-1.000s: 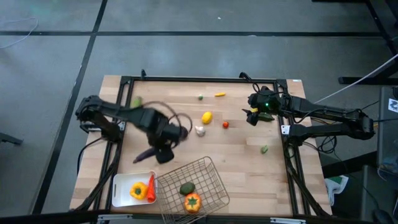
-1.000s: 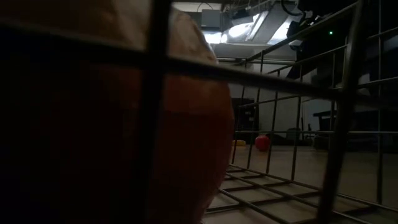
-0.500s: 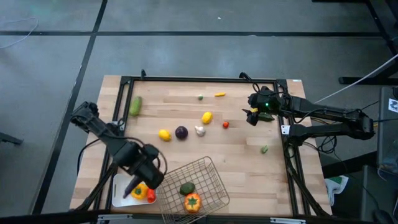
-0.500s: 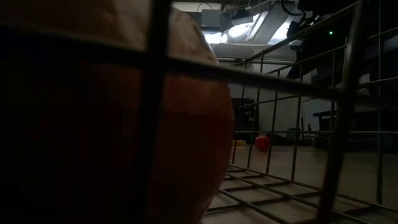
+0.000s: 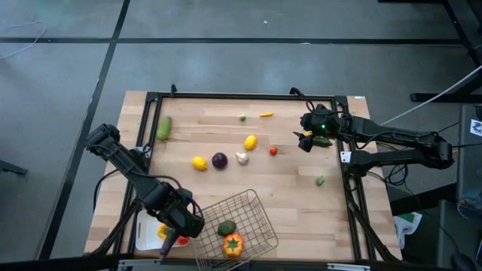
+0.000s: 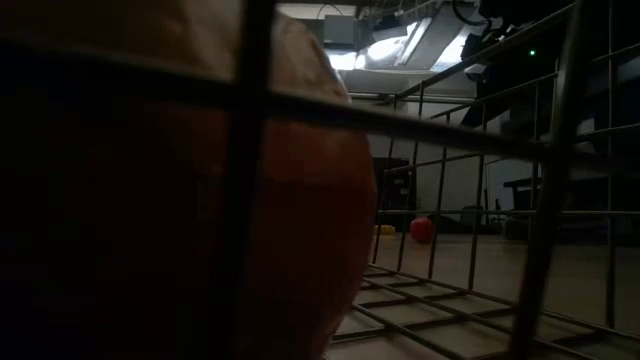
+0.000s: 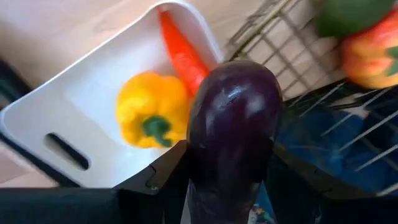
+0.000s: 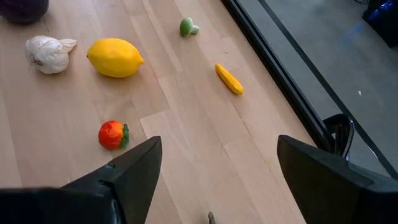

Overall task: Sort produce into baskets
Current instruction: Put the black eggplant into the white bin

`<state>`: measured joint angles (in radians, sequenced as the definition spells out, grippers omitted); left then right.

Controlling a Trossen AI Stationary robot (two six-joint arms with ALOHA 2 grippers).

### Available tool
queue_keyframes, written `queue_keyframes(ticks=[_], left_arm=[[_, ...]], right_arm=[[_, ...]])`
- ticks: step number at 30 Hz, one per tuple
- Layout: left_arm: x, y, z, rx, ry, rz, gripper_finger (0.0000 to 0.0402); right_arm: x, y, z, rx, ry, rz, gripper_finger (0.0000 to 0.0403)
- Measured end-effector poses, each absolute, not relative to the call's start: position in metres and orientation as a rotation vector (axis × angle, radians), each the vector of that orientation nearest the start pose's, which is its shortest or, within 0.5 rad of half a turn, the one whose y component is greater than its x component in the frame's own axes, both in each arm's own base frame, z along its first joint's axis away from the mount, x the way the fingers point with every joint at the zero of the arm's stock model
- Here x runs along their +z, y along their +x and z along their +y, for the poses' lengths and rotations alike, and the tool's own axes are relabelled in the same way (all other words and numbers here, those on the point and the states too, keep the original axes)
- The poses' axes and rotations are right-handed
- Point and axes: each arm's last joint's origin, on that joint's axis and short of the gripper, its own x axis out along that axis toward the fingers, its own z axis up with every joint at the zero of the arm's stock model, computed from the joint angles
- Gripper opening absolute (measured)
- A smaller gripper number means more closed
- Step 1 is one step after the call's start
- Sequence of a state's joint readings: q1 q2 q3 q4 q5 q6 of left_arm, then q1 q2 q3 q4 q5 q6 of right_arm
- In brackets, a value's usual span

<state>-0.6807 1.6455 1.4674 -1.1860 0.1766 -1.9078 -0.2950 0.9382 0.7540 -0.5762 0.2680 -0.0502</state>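
My left gripper (image 5: 178, 223) is shut on a purple eggplant (image 7: 233, 118) and hangs over the white tray (image 7: 93, 118), next to the wire basket (image 5: 241, 211). In the tray lie a yellow pepper (image 7: 152, 112) and a red-orange piece (image 7: 183, 53). The basket holds an orange pepper (image 5: 233, 244) and a green piece (image 5: 226, 228). A cucumber (image 5: 163, 126), lemons (image 5: 199, 162), an onion (image 5: 219, 159) and garlic (image 5: 242, 158) lie on the table. My right gripper (image 5: 307, 140) waits open at the far right. My left gripper pinches the eggplant's body (image 7: 205, 168) between its two fingers, one on each side. The fingers point steeply down. The eggplant's rounded end (image 7: 239, 81) sticks out past the fingers, clear of the tray below it.
Small pieces lie on the far half of the table: a red one (image 8: 112, 134), a yellow one (image 8: 229, 79), a green one (image 8: 186, 26), and another green one (image 5: 320, 181) near the right rail. A black frame (image 5: 226, 95) borders the table. The low view looks through the basket's wires (image 6: 250, 180).
My left gripper has carried the eggplant from the table's middle left toward the near edge and a little down, to above the white tray. Its wrist has rolled, so the eggplant has turned about. The right arm has kept still.
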Motion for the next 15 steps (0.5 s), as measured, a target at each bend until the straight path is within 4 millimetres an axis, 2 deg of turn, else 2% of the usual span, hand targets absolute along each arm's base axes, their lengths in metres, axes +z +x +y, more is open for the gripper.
queue_keyframes(ticks=[8,12,15], left_arm=[[0.289,0.234,-0.197,0.748,-1.102,1.509,0.0178],[0.287,0.226,-0.191,0.82,-1.016,1.581,0.0178],[0.286,0.222,-0.188,0.797,-0.925,1.622,0.0178]], right_arm=[[0.265,0.175,-0.061,-0.516,-0.036,0.783,0.0315],[0.265,0.175,-0.061,-0.516,-0.036,0.783,0.0315],[0.265,0.175,-0.061,-0.516,-0.036,0.783,0.0315]])
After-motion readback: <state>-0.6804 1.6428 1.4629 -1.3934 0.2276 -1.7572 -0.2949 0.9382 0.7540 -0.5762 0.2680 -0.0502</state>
